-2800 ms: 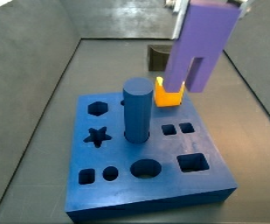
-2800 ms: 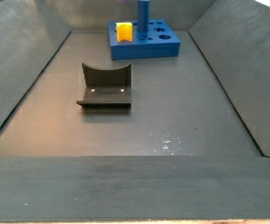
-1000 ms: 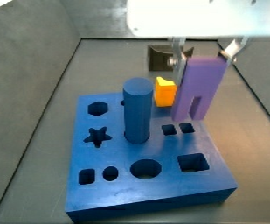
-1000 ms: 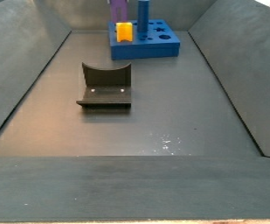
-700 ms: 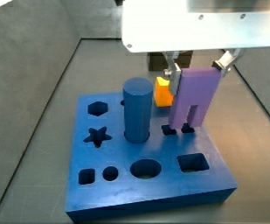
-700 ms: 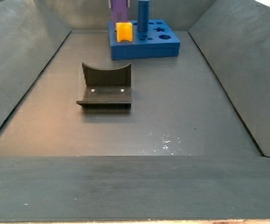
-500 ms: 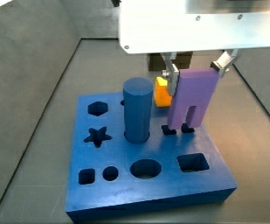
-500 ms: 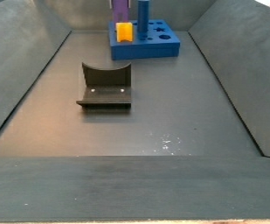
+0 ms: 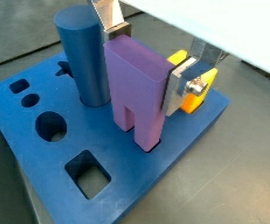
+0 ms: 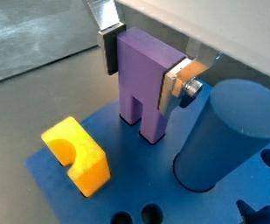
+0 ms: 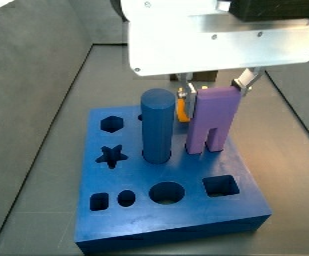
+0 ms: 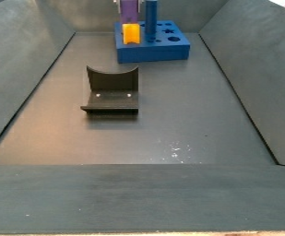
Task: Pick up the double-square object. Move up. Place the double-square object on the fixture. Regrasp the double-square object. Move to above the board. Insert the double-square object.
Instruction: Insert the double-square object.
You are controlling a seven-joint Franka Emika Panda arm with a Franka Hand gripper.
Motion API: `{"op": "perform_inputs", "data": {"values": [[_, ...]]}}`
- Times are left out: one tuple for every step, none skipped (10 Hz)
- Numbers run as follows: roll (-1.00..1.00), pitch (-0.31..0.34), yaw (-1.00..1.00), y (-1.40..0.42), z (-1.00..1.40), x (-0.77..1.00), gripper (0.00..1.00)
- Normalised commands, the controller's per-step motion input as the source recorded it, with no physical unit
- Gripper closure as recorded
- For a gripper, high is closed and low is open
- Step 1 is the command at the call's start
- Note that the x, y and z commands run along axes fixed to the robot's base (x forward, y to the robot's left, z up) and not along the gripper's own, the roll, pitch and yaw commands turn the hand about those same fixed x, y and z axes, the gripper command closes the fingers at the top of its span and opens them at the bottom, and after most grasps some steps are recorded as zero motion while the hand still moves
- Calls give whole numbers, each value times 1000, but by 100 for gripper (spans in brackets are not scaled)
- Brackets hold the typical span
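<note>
The double-square object (image 11: 213, 118) is a light purple block standing upright with its two prongs pointing down. My gripper (image 11: 214, 88) is shut on its upper part, and the silver fingers (image 9: 182, 83) press both of its sides in both wrist views (image 10: 141, 70). The prong tips sit in the two small square holes of the blue board (image 11: 157, 215), next to the tall blue cylinder (image 11: 158, 125). In a side view only a strip of the purple block (image 12: 128, 9) shows above the board (image 12: 157, 53). The fixture (image 12: 112, 90) stands apart on the floor.
A yellow-orange arch-shaped block (image 10: 79, 156) sits on the board just behind the purple block. The blue cylinder (image 9: 85, 57) stands close beside my gripper. The board has open hexagon, star, circle and square holes. Grey bin walls surround the floor.
My gripper has moved down with the purple block. Its prongs, which were above the board, now reach into the two small square holes.
</note>
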Motion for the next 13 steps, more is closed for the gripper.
{"op": "perform_inputs", "data": {"values": [[0,-97,0,-43,-209,-23,100],[0,-96,0,-26,-200,-34,100],[0,-91,0,0,-220,-54,100],[9,-120,0,0,-326,-60,100],[61,-213,0,-43,-520,-103,100],[111,-237,0,-106,-557,-89,100],[149,-200,0,-169,-503,-40,100],[220,-144,0,-300,-414,0,100],[256,-147,23,-386,-274,-23,100],[209,-27,0,-309,-77,0,100],[240,33,0,-280,0,63,100],[57,0,0,-46,0,0,100],[0,0,0,0,0,0,100]]}}
